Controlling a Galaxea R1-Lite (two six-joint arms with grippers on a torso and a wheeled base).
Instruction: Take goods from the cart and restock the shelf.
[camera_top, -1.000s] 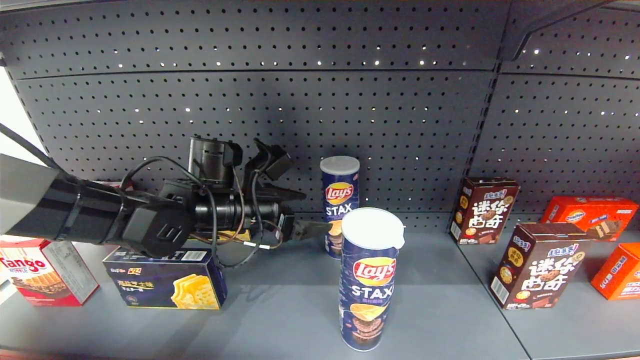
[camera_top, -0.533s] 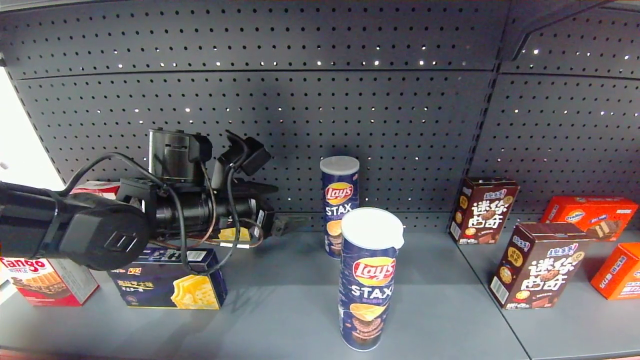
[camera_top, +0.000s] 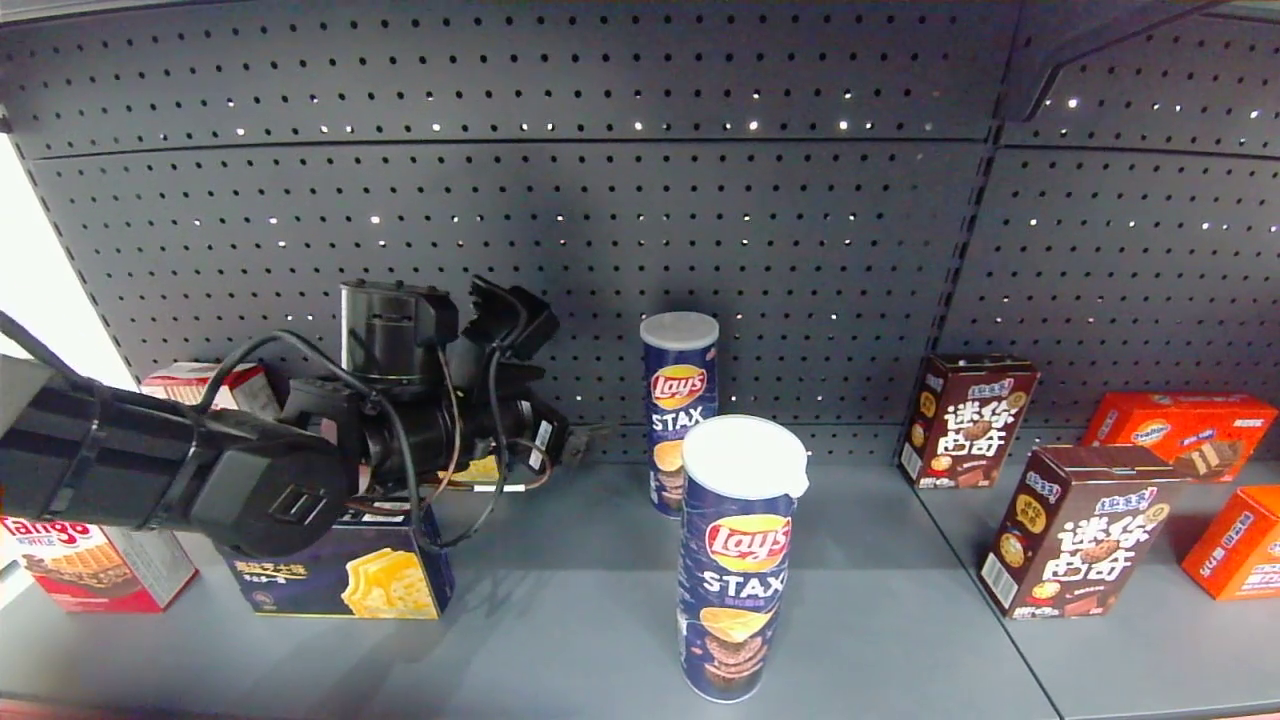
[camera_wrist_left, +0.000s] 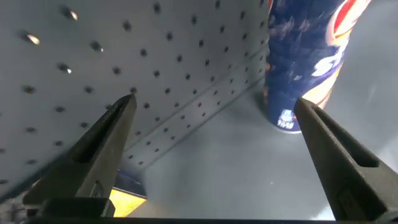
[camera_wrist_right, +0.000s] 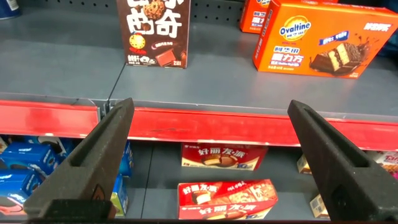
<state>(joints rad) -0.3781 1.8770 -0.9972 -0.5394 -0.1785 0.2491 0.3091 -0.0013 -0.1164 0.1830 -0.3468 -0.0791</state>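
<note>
Where the grey shelf (camera_top: 580, 610) spreads wide, a tall blue chip can (camera_top: 740, 560) stands upright near its front edge. Left of that can, the left arm (camera_top: 200, 470) lies level above a dark blue cracker box (camera_top: 340, 570). Right of it stand brown boxes (camera_top: 1075, 530). Just behind it stands a second chip can (camera_top: 680, 410), upright. Left of the can, the left tool (camera_wrist_left: 214, 101) gapes released, empty. The right tool (camera_wrist_right: 210, 104), facing an orange box (camera_wrist_right: 323, 37), is likewise released.
</note>
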